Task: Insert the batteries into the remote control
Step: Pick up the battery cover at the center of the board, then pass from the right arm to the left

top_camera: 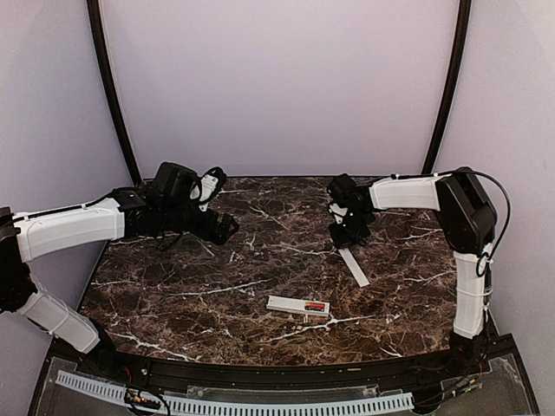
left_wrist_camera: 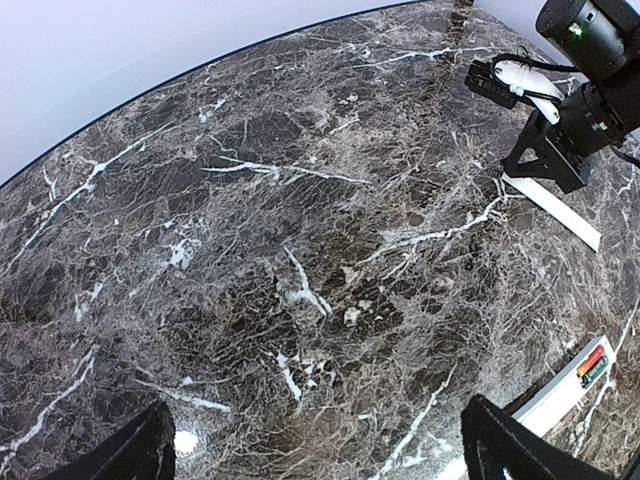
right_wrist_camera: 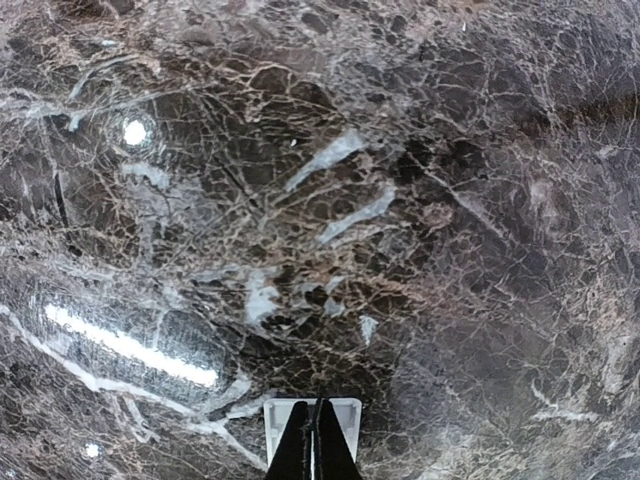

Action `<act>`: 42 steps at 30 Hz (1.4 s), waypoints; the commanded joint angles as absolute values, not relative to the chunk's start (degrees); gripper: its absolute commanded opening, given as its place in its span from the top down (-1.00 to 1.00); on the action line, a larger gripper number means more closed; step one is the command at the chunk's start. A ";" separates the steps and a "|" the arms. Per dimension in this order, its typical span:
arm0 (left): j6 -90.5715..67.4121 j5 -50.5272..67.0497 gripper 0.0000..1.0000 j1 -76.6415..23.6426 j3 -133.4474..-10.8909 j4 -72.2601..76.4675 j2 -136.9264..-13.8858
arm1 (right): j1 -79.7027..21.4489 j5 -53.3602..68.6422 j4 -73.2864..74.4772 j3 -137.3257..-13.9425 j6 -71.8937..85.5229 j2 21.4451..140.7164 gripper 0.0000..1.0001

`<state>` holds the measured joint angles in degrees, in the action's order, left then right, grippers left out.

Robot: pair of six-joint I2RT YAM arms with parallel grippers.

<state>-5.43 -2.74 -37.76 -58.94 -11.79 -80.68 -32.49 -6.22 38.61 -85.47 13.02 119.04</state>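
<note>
The remote control point(top_camera: 290, 304) is a slim white bar lying near the front middle of the table; it also shows in the left wrist view point(left_wrist_camera: 560, 392). The batteries point(top_camera: 316, 307), one red-orange and one dark, lie side by side in its open right end point(left_wrist_camera: 592, 366). My left gripper point(top_camera: 224, 228) is open and empty, hovering far to the left of the remote point(left_wrist_camera: 318, 410). My right gripper point(top_camera: 345, 238) is shut, its tips point(right_wrist_camera: 317, 405) over the far end of a flat pale-grey strip point(right_wrist_camera: 345, 415).
The pale-grey strip point(top_camera: 354, 266) lies flat on the dark marble table point(top_camera: 191, 286), right of centre, above the remote; it also shows in the left wrist view point(left_wrist_camera: 553, 208). The table edge runs along the back.
</note>
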 commanded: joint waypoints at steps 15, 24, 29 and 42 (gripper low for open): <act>-13.16 8.24 -0.87 -37.78 -55.92 -4.27 -82.79 | -36.54 -6.30 31.88 -78.31 19.03 109.31 1.00; -32.76 11.35 -0.87 -47.58 -55.29 20.26 -95.83 | -39.14 -5.32 28.01 -75.53 23.42 105.52 1.00; -41.39 16.87 -0.96 -50.41 -61.33 29.78 -109.26 | -39.41 -3.31 25.32 -73.74 26.47 102.15 1.00; -44.66 22.81 -0.86 -51.85 -70.36 33.58 -117.86 | -43.63 -4.03 25.91 -76.43 28.21 96.31 1.00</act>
